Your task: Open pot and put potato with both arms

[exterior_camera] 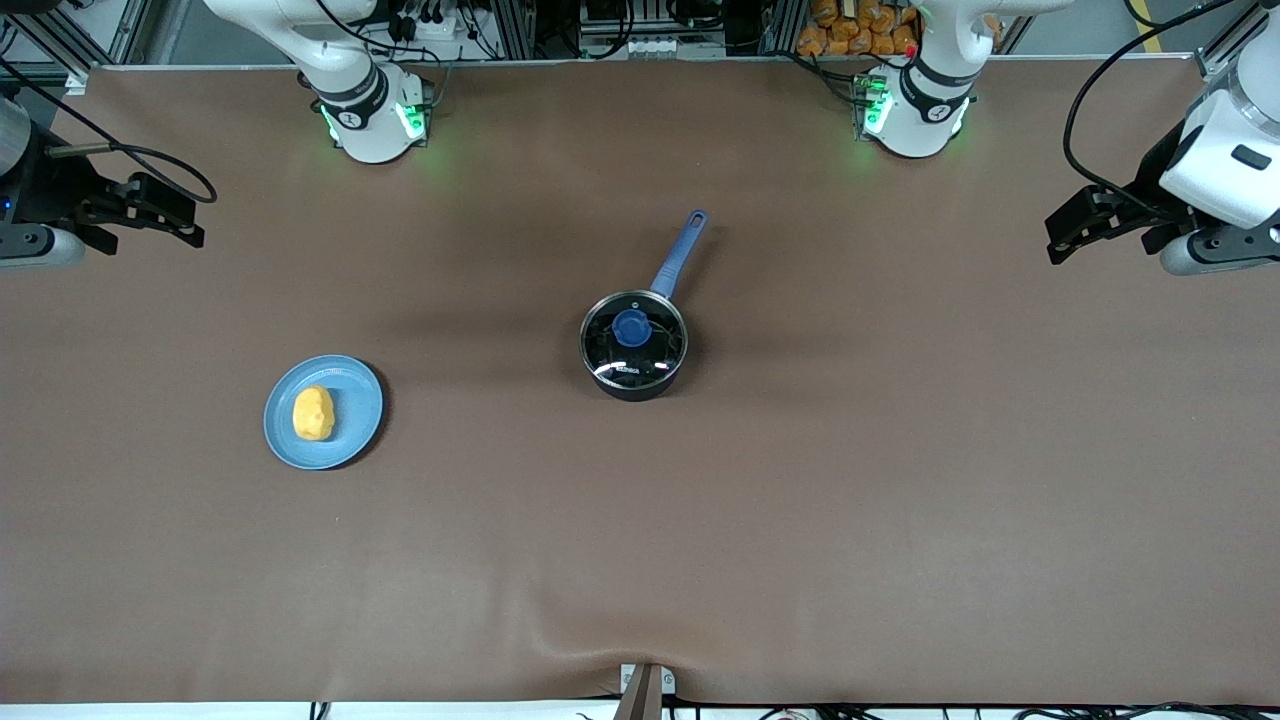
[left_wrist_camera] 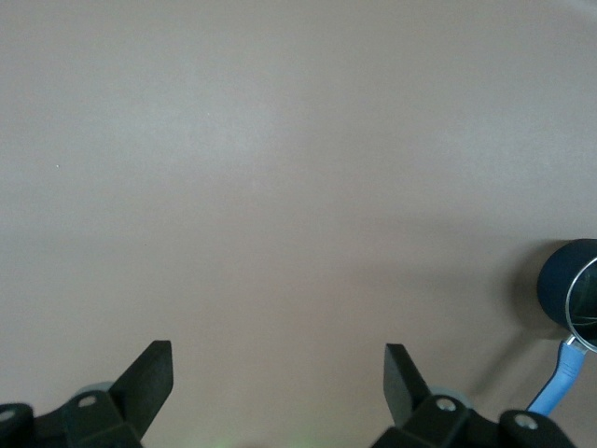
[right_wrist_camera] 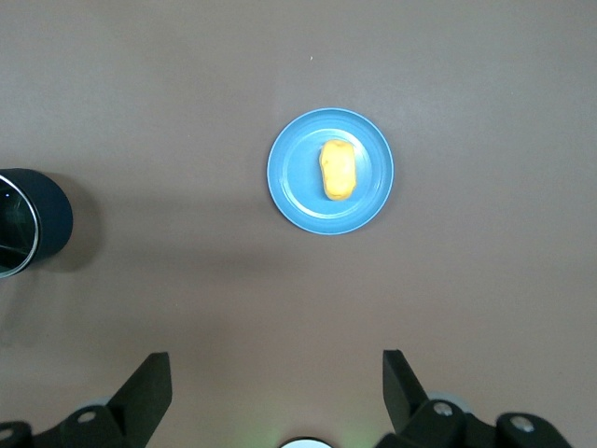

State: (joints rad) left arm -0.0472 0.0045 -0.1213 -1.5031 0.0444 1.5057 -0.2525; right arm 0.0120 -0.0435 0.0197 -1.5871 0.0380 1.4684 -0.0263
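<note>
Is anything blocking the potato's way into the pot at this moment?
Yes: the glass lid sits closed on the pot, so the potato, on the blue plate, cannot go in yet. The table between plate and pot shows nothing else. The left gripper and right gripper are open, holding nothing.

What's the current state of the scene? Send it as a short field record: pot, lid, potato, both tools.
pot: mid-table, blue handle pointing toward the robots' bases
lid: on the pot, closed
potato: on the blue plate, toward the right arm's end, nearer the front camera than the pot
left tool: open, empty, over bare table at the left arm's end
right tool: open, empty, at the right arm's end
task progress: not yet begun
</note>
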